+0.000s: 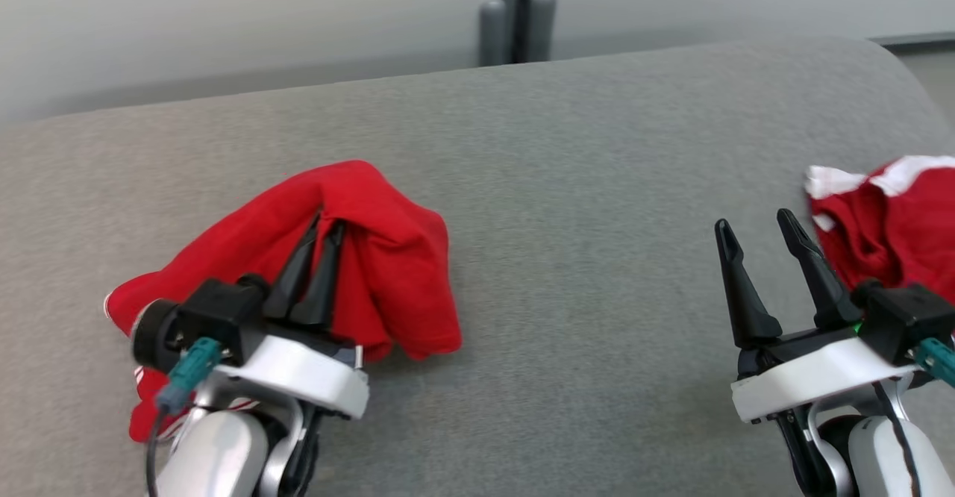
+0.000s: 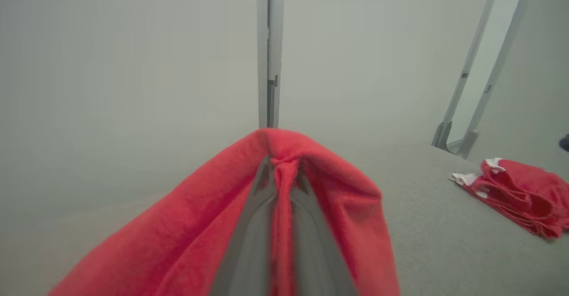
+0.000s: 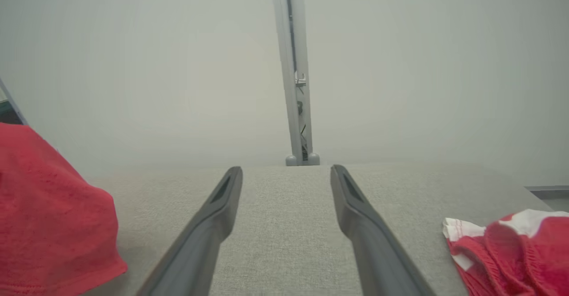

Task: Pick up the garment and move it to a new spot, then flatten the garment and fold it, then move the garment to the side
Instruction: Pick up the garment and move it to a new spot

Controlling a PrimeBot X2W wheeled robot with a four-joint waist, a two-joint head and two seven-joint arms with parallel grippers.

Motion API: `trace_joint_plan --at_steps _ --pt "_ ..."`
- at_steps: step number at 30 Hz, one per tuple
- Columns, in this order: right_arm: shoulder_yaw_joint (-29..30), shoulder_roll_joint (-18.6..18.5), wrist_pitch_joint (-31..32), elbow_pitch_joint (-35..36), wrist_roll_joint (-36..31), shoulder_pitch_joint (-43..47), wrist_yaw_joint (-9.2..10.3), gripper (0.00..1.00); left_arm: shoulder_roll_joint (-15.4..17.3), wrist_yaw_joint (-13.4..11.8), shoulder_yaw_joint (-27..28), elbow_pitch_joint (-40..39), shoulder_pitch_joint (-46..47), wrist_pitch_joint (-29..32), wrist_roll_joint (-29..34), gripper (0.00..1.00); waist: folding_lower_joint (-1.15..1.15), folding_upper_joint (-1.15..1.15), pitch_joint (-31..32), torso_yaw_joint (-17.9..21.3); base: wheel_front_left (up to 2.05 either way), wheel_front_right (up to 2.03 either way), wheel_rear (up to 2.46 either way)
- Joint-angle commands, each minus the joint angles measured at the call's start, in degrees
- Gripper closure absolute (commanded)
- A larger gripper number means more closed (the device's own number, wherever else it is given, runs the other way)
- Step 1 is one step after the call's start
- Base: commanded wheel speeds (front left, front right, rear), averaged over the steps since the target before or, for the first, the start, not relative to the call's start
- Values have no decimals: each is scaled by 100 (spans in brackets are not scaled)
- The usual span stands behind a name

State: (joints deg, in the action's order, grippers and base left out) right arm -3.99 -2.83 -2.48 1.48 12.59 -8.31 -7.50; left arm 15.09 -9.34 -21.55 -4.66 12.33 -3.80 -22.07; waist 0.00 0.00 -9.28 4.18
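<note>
Red garment [image 1: 388, 258] pinched between left gripper [image 1: 328, 222] fingers, right gripper [image 1: 753, 221] spread beside red-and-white cloth [image 1: 903, 221] on grey fabric surface [image 1: 582, 183].

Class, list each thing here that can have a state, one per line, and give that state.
left gripper: shut on the red garment
red garment: bunched, draped around that gripper
right gripper: open, holding nothing
red and white garment: crumpled, lying on the grey surface

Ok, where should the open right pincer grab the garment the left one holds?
Probably its loose lower hem, from the right: the garment drapes from the shut left pincer, and that edge is nearest the right pincer.
</note>
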Motion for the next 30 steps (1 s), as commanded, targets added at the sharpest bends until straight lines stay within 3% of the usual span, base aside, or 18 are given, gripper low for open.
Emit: trace_joint_plan --at_steps 1,10,16,19,20,21,26,30 --pt "14 -23 -41 1 35 -64 1 0 -28 42 -30 43 131 -5 28 100 0 0 -168 392 0 0 0" --pt "-108 -22 -313 -230 292 -226 0 0 -414 551 -675 1058 847 46 80 100 0 0 -712 1635 0 0 0" --pt "-165 -19 -518 -439 459 -307 0 0 -581 881 -976 1960 1210 -20 92 100 0 0 -929 2070 0 0 0" --pt "-159 -19 -600 -528 517 -302 0 0 -663 1012 -1039 2317 1351 -93 40 100 0 0 -970 2108 0 0 0" --pt "-141 -20 -626 -541 520 -298 0 0 -685 1037 -1046 2405 1383 -116 24 58 0 0 -979 2096 0 0 0" --pt "-121 -20 -644 -562 527 -294 0 0 -714 1072 -1062 2490 1418 -154 25 0 0 0 -979 2070 0 0 0" --pt "-40 -21 -665 -627 461 -319 0 0 -813 1129 -993 2591 1486 -595 -90 0 0 0 -918 1798 0 0 0" --pt "15 -22 -587 -591 327 -332 0 0 -807 1023 -713 2504 1483 -900 -219 0 0 0 -769 1470 0 0 0"
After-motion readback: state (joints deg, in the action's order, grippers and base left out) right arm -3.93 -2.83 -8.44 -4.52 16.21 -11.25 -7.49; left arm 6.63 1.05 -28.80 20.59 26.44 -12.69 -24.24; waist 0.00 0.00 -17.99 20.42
